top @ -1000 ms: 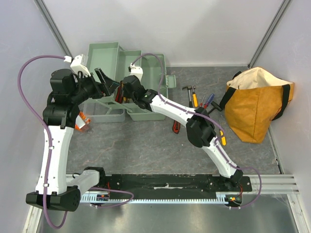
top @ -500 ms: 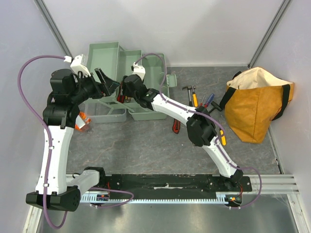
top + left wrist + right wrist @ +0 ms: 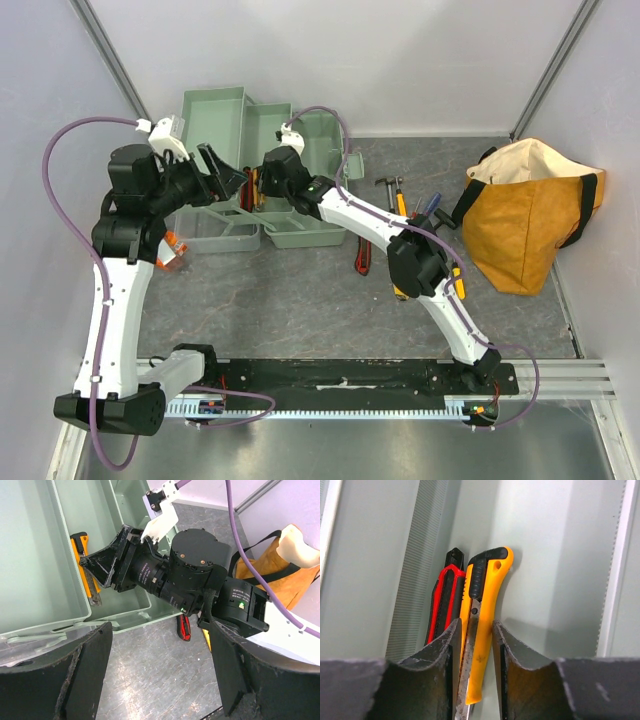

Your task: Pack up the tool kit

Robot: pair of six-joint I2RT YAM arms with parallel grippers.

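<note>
Three pale walls (image 3: 400,60), grey mottled tabletop (image 3: 300,300), left gripper (image 3: 157,640) gaping, right gripper (image 3: 475,626) part open at yellow knife (image 3: 489,587)

2 white arms (image 3: 105,300), black joints (image 3: 415,262), purple cables (image 3: 100,120)

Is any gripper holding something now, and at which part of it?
No, the right gripper is only part open at the yellow utility knife, inside the toolbox. The left gripper is open and empty.
</note>
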